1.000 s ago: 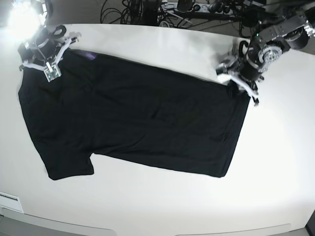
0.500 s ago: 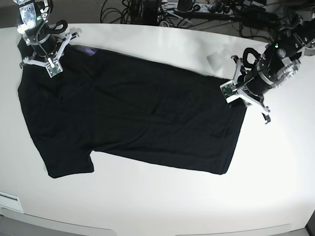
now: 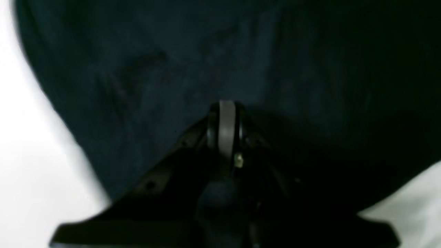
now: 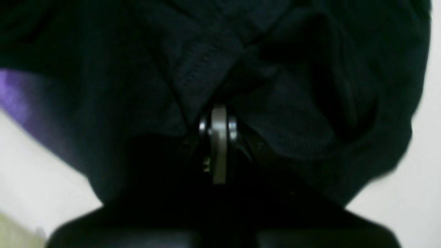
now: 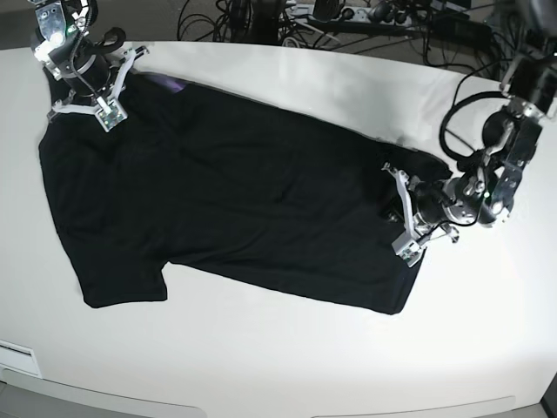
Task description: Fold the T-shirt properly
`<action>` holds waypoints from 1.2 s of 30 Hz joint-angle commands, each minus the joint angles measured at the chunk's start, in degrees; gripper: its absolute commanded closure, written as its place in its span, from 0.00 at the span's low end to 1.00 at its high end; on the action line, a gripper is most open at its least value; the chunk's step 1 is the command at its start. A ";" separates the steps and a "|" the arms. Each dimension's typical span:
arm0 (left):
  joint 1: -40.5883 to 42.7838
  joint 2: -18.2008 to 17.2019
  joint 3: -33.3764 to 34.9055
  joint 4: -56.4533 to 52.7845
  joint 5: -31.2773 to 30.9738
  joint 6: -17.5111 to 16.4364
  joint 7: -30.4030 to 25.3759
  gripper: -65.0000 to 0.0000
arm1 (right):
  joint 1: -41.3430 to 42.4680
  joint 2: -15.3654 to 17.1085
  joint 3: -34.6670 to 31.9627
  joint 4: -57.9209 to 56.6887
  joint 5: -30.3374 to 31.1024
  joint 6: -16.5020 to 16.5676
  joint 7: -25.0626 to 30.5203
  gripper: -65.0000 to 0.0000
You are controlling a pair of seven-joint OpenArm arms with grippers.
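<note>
The black T-shirt (image 5: 244,200) is held up by its far edge over the white table (image 5: 261,366), plain side up. A purple sliver of its print (image 5: 170,84) peeks out at the far edge. My left gripper (image 5: 393,209) is at the shirt's right end, shut on the hem corner, which is pulled inward over the body. In the left wrist view its fingertips (image 3: 226,124) are pressed together against dark T-shirt cloth (image 3: 137,86). My right gripper (image 5: 87,100) is at the far left, shut on bunched T-shirt cloth (image 4: 213,69) by the sleeve, with the purple print (image 4: 13,93) beside it.
A tangle of cables (image 5: 287,22) runs behind the table's far edge. A white label (image 5: 17,355) sits at the front left corner. Bare white table surrounds the shirt at the front and right.
My left gripper has swung down and left with the hem corner, dragging the shirt's right edge inward. My right gripper has shifted slightly with the shoulder cloth.
</note>
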 commanded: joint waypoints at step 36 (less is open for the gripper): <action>18.05 -10.99 -0.63 10.73 -0.13 -0.94 9.73 1.00 | -2.84 0.59 0.39 -4.20 -4.15 -3.78 -2.32 1.00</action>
